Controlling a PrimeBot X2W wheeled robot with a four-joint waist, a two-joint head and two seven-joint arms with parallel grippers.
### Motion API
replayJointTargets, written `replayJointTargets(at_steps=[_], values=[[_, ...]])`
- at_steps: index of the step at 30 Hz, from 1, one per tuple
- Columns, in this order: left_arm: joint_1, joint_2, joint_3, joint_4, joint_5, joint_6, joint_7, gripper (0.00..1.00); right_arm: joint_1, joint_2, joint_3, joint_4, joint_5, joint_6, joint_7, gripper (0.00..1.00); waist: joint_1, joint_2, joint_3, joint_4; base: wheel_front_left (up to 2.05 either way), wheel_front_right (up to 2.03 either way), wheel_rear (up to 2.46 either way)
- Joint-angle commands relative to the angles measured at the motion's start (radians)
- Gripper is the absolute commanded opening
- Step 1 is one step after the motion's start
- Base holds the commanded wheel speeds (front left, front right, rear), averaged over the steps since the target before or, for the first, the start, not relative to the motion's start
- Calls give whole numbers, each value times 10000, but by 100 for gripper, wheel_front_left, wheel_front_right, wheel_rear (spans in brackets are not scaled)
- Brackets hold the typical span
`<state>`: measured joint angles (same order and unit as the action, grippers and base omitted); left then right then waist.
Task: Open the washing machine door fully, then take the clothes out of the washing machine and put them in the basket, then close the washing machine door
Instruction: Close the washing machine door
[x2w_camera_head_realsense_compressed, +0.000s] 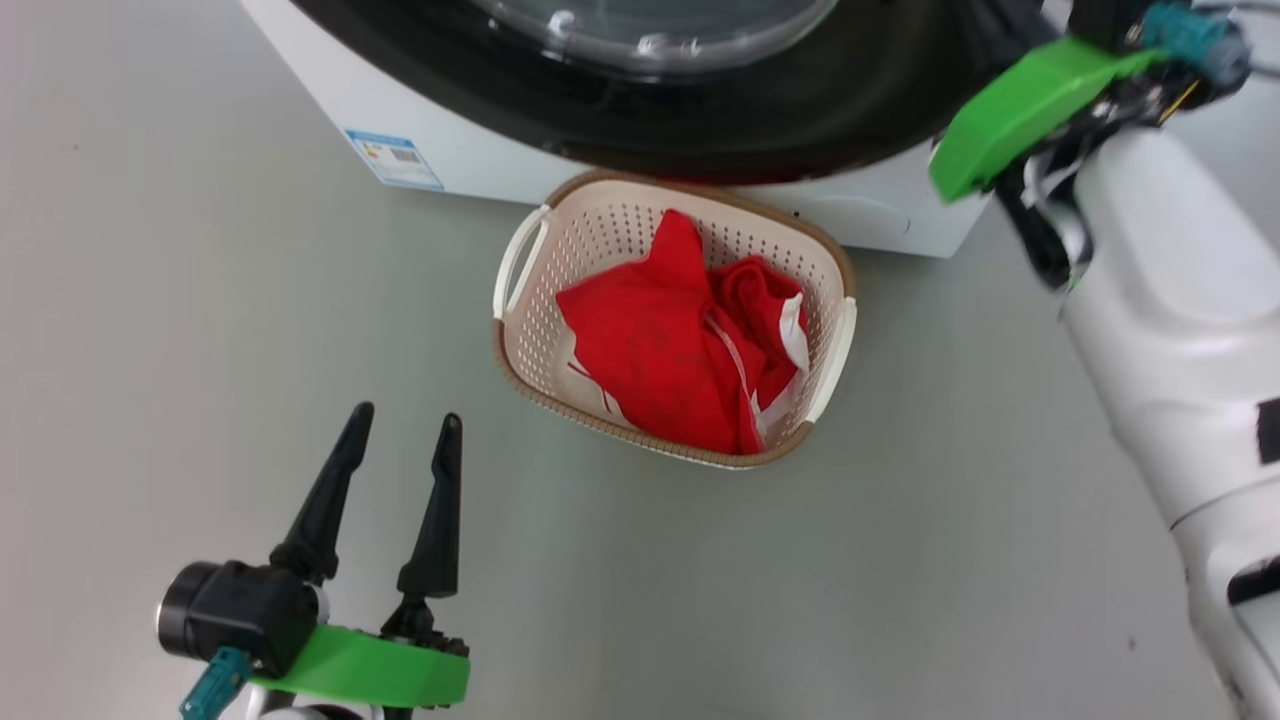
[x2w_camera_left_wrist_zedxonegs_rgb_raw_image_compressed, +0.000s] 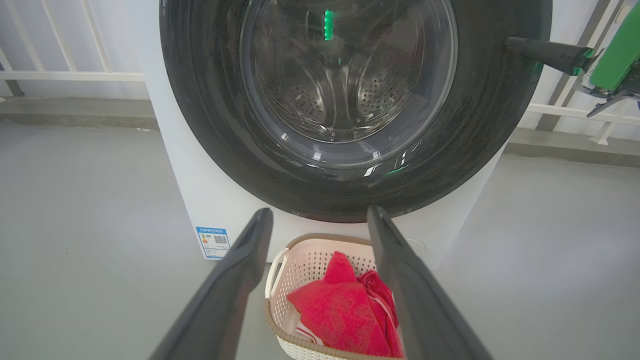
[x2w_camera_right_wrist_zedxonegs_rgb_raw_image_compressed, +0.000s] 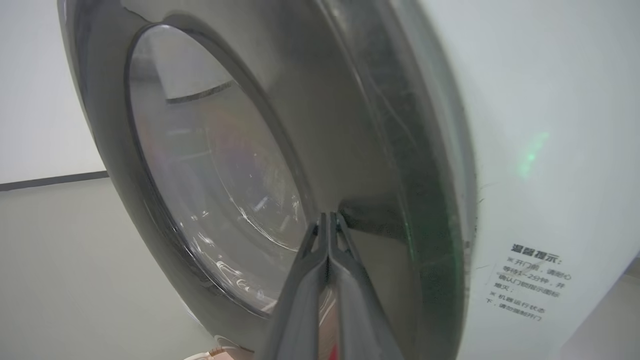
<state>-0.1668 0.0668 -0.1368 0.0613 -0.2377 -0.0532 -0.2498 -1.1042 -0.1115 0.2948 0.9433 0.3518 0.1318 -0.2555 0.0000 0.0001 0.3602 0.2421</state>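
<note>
My left gripper (x2w_camera_left_wrist_zedxonegs_rgb_raw_image_compressed: 320, 212) fingers spread wide, washing machine door (x2w_camera_left_wrist_zedxonegs_rgb_raw_image_compressed: 490, 125) closed ahead, drum (x2w_camera_left_wrist_zedxonegs_rgb_raw_image_compressed: 345, 95) visible through glass, basket (x2w_camera_left_wrist_zedxonegs_rgb_raw_image_compressed: 300, 262) between my fingers, red clothes (x2w_camera_left_wrist_zedxonegs_rgb_raw_image_compressed: 345, 305) inside, right gripper (x2w_camera_left_wrist_zedxonegs_rgb_raw_image_compressed: 515, 44) at door's right rim.

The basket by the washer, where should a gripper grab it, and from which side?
Probably the white loop handle on the end of the basket nearest the open left gripper, coming down from above. It stands off the perforated wall, leaving a gap for a finger. The clothes fill the middle, and the washing machine crowds the far rim.
</note>
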Motion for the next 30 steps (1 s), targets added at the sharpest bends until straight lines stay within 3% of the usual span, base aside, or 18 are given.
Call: replayJointTargets(at_steps=[1,12,22,23,24,26,30], values=[[-218,57,273,-300,124,-29,-120,100,-483,56,-162,-83,-72,-11,-63,0,0,-1,248,81,0,0,0],[-479,-33,263,-245,202,-42,-120,100,-1333,187,-1213,169,-1296,-11,-63,0,0,-1,507,123,0,0,0],[-478,-68,389,-146,171,-54,-120,100,-364,536,-997,-165,-1049,-11,-63,0,0,-1,188,-179,0,0,0],[-478,-72,415,-144,162,-46,-120,100,-185,552,-931,-292,-968,-11,-63,10,0,-1,121,-228,0,0,0],[-483,-77,466,-166,134,-24,-120,100,14,563,-864,-435,-893,-11,-63,36,0,-1,53,-279,0,0,0],[-467,-90,571,-182,37,24,-120,100,467,579,-756,-759,-758,-11,-63,100,0,-1,-103,-387,0,0,0],[-374,-105,648,-64,-206,-24,-120,100,1498,593,-583,-1423,-629,-11,-63,100,0,-1,-468,-689,0,0,0]])
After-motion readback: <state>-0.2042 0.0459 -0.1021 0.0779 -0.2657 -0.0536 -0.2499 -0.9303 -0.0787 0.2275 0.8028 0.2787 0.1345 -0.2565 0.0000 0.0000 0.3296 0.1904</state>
